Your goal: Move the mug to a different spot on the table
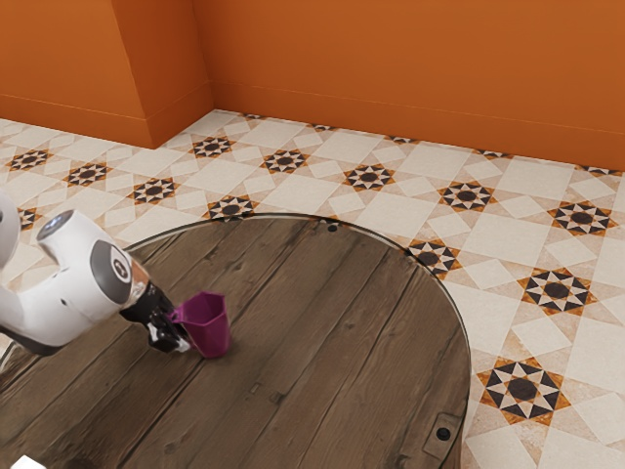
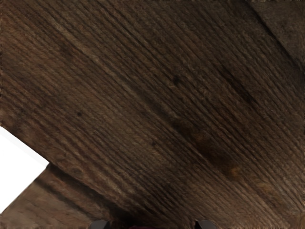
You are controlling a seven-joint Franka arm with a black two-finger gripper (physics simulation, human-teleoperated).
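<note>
Over at the exterior view's left, the gripper (image 1: 176,327) is pressed right up against the purple mug (image 1: 208,327), which leans slightly, low on the wooden bench (image 1: 332,322), well inside its rim. Clamped or merely touching? Can't tell from this angle. It looks like the pickup step. From the wrist, the bench (image 2: 152,95) shows bare planks ahead. Next up: confirm a firm hold, lift clear, carry toward open wood, set down upright.

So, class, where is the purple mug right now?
In the exterior view the purple mug is on the left part of the round wooden table, right against the gripper, which comes in from the view's left.
</note>
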